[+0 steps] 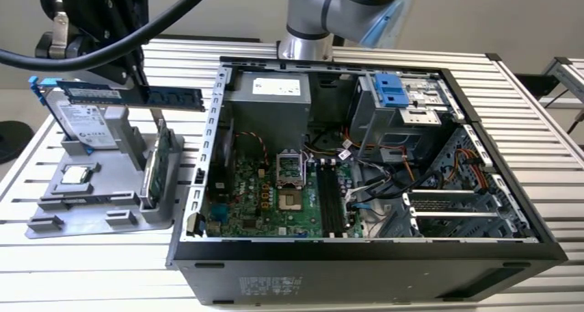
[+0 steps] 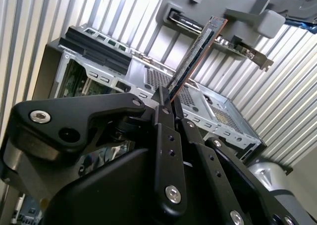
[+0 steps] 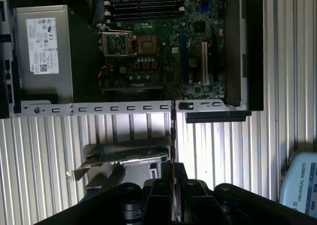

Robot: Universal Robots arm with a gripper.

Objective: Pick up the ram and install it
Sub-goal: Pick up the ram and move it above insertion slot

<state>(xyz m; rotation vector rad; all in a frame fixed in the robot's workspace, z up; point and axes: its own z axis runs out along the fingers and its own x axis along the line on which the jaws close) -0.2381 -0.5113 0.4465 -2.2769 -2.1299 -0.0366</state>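
The ram (image 1: 137,96) is a slim dark stick with a white label. It hangs level in the air above the grey holder tray (image 1: 100,213), on the exterior view's left of the open computer case (image 1: 215,120). My gripper (image 1: 111,79) is shut on it from above. In both wrist views the ram shows edge-on (image 2: 195,54) (image 3: 173,136), sticking out from between the closed fingers of the gripper (image 2: 171,103) (image 3: 173,178). The motherboard's dark memory slots (image 1: 330,202) (image 3: 143,9) lie inside the case, apart from the ram.
On the grey tray stand a silver hard drive (image 1: 87,124), an upright green card (image 1: 155,165) and a small processor chip (image 1: 76,175). The case holds a power supply (image 1: 273,96) and a drive cage with a blue latch (image 1: 392,89). The arm's base (image 1: 310,24) stands behind the case.
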